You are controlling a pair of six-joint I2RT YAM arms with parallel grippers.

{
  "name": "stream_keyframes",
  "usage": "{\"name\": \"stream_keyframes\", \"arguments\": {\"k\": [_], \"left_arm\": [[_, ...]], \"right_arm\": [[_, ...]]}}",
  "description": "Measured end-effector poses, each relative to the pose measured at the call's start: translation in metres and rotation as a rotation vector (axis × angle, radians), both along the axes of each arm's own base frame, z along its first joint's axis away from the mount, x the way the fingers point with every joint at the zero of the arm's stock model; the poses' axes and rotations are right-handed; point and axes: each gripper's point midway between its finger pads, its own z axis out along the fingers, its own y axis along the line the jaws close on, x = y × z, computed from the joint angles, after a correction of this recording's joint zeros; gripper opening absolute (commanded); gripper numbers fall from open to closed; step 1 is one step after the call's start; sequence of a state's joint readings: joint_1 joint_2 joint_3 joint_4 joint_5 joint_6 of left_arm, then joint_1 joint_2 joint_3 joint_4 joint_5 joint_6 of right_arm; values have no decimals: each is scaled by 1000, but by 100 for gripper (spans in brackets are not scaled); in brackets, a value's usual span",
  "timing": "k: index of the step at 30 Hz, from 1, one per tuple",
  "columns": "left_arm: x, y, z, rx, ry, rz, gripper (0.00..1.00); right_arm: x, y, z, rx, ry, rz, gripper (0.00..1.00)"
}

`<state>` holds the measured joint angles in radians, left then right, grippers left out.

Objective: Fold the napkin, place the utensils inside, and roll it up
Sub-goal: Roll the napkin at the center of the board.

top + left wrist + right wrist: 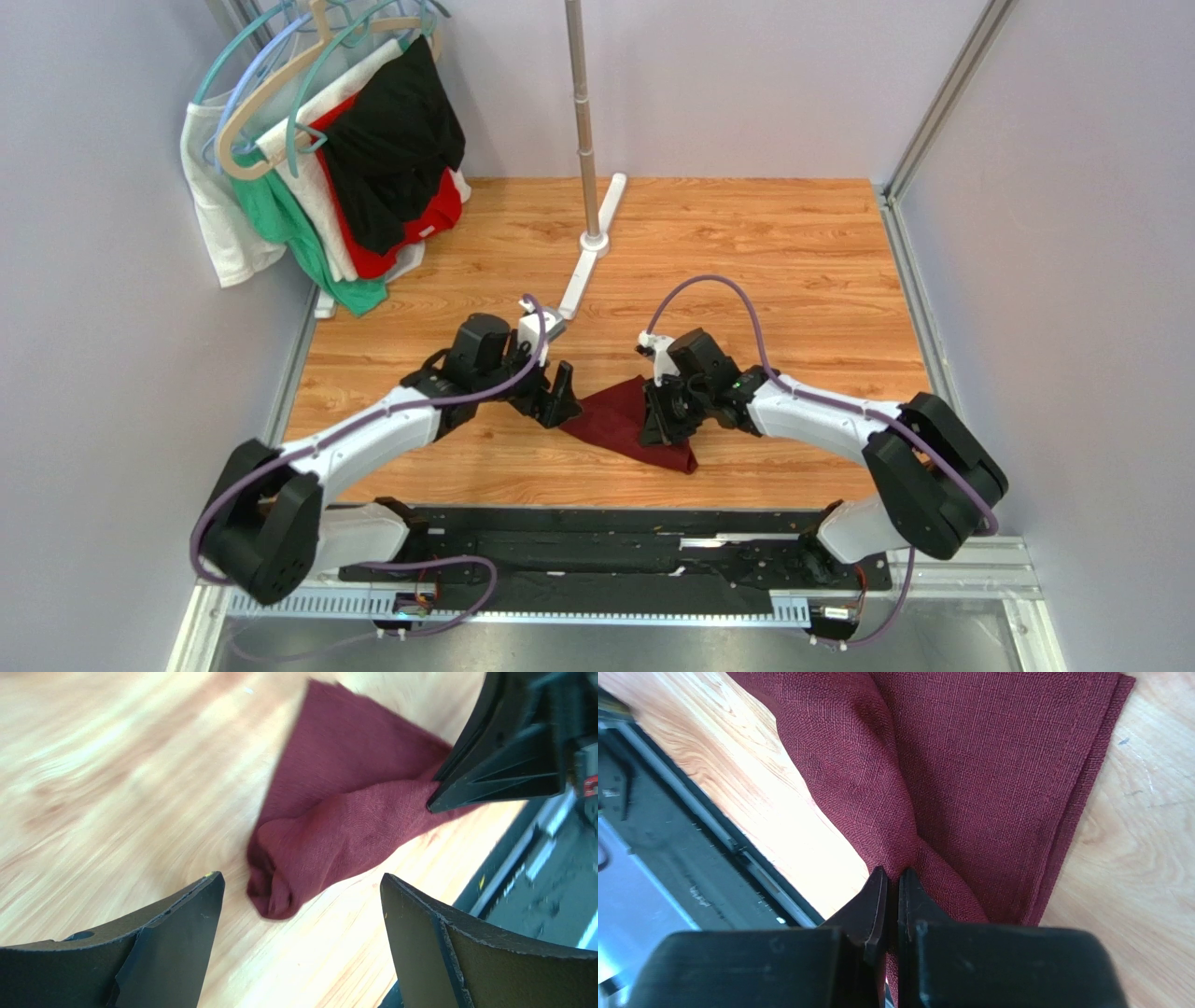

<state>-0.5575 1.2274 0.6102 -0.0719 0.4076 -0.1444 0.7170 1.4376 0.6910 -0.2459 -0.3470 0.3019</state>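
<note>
Maroon cloth, the napkin point(624, 420), lay on the wooden table point(786, 266) between the two arms, part of it folded flat and part rolled into a loose tube. The left gripper point(300, 879) stood at the tube's left end with its jaws wide apart. The rolled end lay in the gap ahead of them and, as far as the wrist view showed, touched neither finger. The right gripper point(892, 875) sat at the other end, its jaws together and pinching a raised ridge of the cloth at their tips, so that the fabric puckered toward them. Beyond that pinch the flat layers spread out with their hemmed edges stacked. Garments on hangers point(337, 154) hung at the far left corner, well apart.
</note>
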Motion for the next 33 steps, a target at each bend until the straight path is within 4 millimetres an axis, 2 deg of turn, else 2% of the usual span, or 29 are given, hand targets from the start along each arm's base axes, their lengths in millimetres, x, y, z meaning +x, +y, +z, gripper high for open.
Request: {"name": "stream_keyframes", "arguments": {"k": [4, 7, 17, 23, 24, 26, 30, 33], "left_arm": [[0, 10, 22, -76, -91, 95, 88], [1, 9, 25, -107, -100, 120, 84], [9, 4, -22, -50, 18, 146, 67], [18, -4, -33, -63, 28, 144, 41], [19, -5, -36, -59, 36, 145, 32], [21, -7, -44, -49, 59, 148, 18], [26, -11, -56, -29, 96, 152, 10], [31, -12, -58, -20, 112, 168, 9]], "right_arm": [[3, 1, -1, 35, 69, 3, 0], [7, 2, -2, 61, 125, 8, 0], [16, 1, -8, 161, 314, 11, 0], [16, 2, -10, 194, 363, 28, 0], [16, 2, -10, 199, 372, 29, 0], [17, 1, -11, 208, 386, 29, 0], [18, 0, -12, 215, 397, 23, 1], [21, -2, -12, 214, 395, 9, 14]]}}
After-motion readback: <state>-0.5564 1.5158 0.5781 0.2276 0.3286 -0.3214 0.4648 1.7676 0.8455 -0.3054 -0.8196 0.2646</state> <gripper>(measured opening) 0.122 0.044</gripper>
